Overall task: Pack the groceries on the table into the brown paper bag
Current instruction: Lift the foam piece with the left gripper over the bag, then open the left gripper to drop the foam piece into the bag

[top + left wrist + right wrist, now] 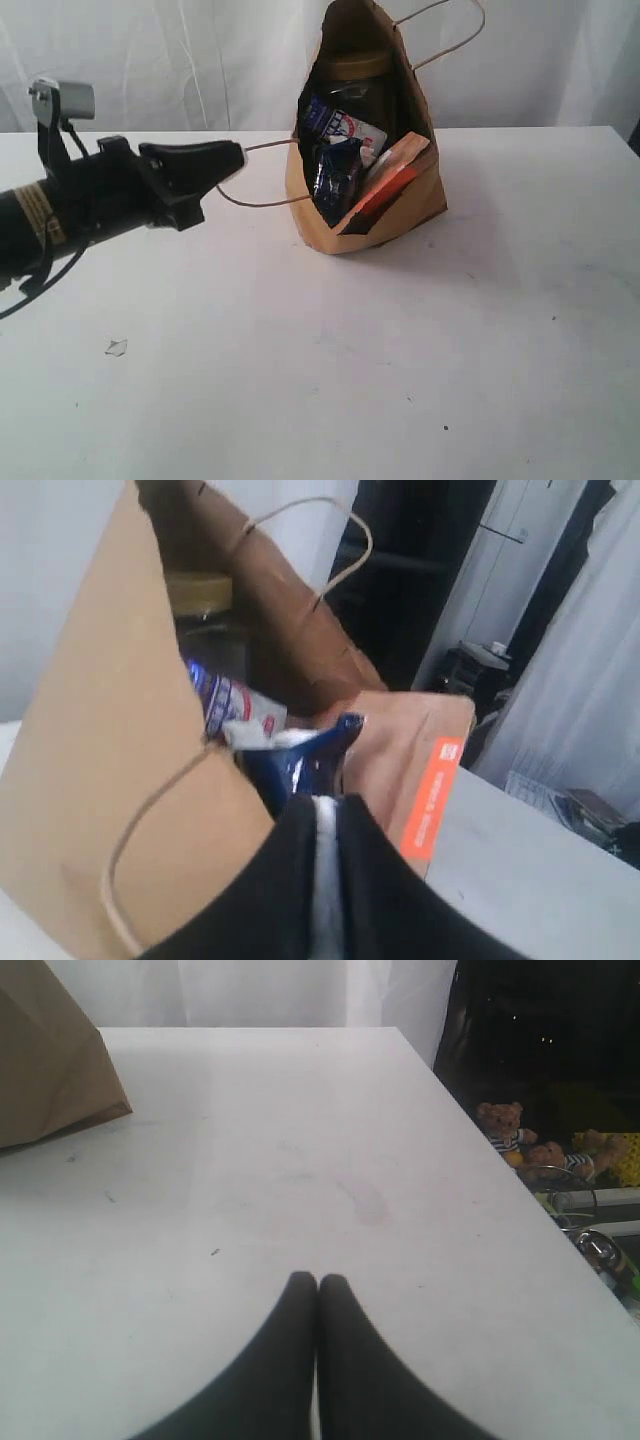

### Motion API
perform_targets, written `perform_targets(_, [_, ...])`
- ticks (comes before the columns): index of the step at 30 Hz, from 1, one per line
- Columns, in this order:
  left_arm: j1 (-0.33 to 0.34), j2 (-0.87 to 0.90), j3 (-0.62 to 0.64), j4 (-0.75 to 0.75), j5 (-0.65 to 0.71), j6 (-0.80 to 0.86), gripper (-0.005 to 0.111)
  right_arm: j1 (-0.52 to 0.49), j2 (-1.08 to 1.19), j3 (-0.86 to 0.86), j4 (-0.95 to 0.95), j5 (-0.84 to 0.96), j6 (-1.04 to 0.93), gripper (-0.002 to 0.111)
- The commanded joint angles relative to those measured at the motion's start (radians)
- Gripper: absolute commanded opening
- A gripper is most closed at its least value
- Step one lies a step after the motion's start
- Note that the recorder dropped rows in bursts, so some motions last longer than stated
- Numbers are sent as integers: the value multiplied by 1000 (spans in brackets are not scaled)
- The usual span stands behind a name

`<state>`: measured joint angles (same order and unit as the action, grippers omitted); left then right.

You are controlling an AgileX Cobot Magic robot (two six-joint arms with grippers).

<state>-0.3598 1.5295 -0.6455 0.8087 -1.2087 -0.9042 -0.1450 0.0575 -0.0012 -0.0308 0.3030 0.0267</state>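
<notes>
Kraft-brown paper bag (300, 195) toward twelve o'clock on the white table (350, 380), yellow-lidded jar (352, 70), blue-white carton (335, 122), noodle pack (335, 170) and orange-brown pouch (392, 175) inside, left gripper (235, 158) at its nine o'clock pinched on a thin whitish thing, right gripper (318, 1285) closed on nothing

Closed gripper (325, 805) near brown paper bag (90, 780), dark-blue noodle pack (290, 765), orange-brown pouch (400, 750) inside

1 bag (310, 215), 1 jar (355, 85), 1 carton (342, 126), 1 pouch (392, 178).
</notes>
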Motion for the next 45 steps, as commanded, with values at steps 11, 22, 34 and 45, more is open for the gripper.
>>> perform_targets(11, [-38,97,-321,35,-12,-5,0,-5,-6,1,-5,-4,2,0])
perform_targets(22, [-125,313,-546,58,-12,75,0,-5,-6,1,-5,-4,2,0])
perform_targets(34, [-141,426,-648,76,3,160,71,-5,-6,1,-5,-4,2,0])
perform_targets(45, [-141,422,-640,94,7,149,78,-5,-6,1,-5,-4,2,0])
